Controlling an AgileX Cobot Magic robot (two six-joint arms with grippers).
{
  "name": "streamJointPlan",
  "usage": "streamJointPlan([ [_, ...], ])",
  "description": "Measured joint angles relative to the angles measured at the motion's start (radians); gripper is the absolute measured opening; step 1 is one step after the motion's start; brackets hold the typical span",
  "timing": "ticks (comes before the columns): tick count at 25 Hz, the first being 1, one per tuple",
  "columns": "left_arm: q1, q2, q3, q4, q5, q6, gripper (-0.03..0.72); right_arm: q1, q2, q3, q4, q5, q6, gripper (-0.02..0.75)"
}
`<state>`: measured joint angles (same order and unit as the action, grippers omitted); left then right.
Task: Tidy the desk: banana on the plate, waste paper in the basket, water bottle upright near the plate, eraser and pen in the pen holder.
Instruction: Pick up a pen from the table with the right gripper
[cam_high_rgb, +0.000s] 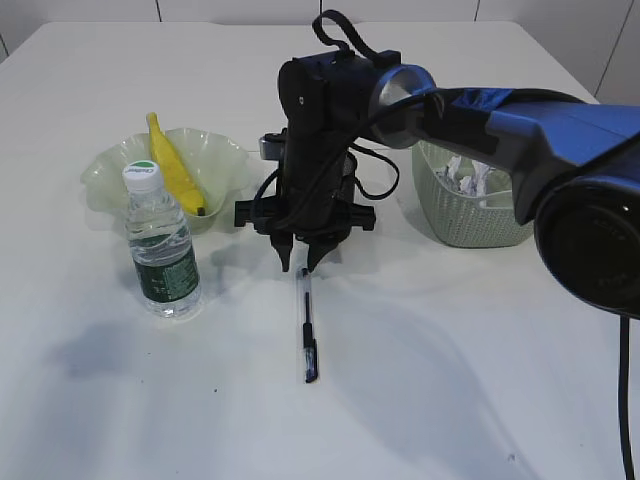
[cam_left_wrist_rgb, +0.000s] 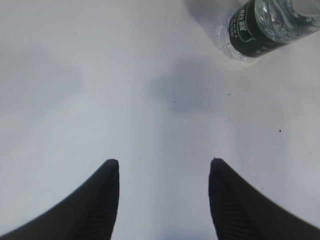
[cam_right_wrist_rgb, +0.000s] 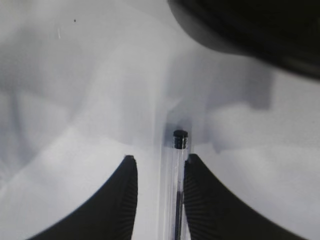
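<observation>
A clear pen (cam_high_rgb: 307, 330) with a dark cap lies on the white table, pointing toward the front edge. My right gripper (cam_high_rgb: 300, 268) reaches across the middle and stands over the pen's far end. In the right wrist view the pen (cam_right_wrist_rgb: 174, 185) runs between the open right gripper (cam_right_wrist_rgb: 161, 158), close against the right finger, with a gap on the left. The banana (cam_high_rgb: 175, 170) lies on the pale green plate (cam_high_rgb: 105, 170). The water bottle (cam_high_rgb: 160, 245) stands upright beside the plate. Waste paper (cam_high_rgb: 470, 180) sits in the basket (cam_high_rgb: 460, 215). My left gripper (cam_left_wrist_rgb: 164, 162) hangs open and empty over bare table. Eraser and pen holder are out of view.
The water bottle (cam_left_wrist_rgb: 265, 25) shows at the top right of the left wrist view. A dark rounded shape (cam_right_wrist_rgb: 250, 30) fills the top right of the right wrist view; I cannot tell what it is. The right arm hides the table behind it.
</observation>
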<state>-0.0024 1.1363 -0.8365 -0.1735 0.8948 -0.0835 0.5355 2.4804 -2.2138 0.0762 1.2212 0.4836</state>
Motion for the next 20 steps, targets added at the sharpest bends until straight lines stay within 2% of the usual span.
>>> streamJointPlan([
  [20,0.000,0.000,0.000,0.000,-0.011,0.000,0.384,0.001,-0.005,0.000,0.001,0.001,-0.002,0.241],
])
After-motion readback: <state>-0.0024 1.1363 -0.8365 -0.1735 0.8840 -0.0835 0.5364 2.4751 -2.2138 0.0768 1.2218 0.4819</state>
